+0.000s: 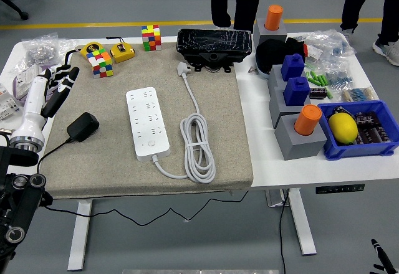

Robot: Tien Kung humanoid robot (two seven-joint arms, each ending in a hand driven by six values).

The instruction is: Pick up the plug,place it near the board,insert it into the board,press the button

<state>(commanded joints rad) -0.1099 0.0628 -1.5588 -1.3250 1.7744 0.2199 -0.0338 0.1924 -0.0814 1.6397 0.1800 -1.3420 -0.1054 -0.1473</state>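
The black plug (83, 126) lies on the beige mat (112, 162), its thin black cord trailing off the mat's left front edge. To its right, about a hand's width away, lies the white power board (148, 121), long side running front to back, with its white cable coiled (198, 142) beside it. My left hand (57, 85) hovers up and left of the plug, black fingers spread, holding nothing. Of my right arm only a dark tip (378, 251) shows at the lower right corner, below the table.
Two colour cubes (101, 63) (150, 37), a yellow tape measure (122, 53) and a black case (215, 48) line the mat's far edge. Grey blocks with orange and blue pegs (298, 124) and a blue bin (358, 132) fill the right side. A person's legs (234, 0) stand beyond the table.
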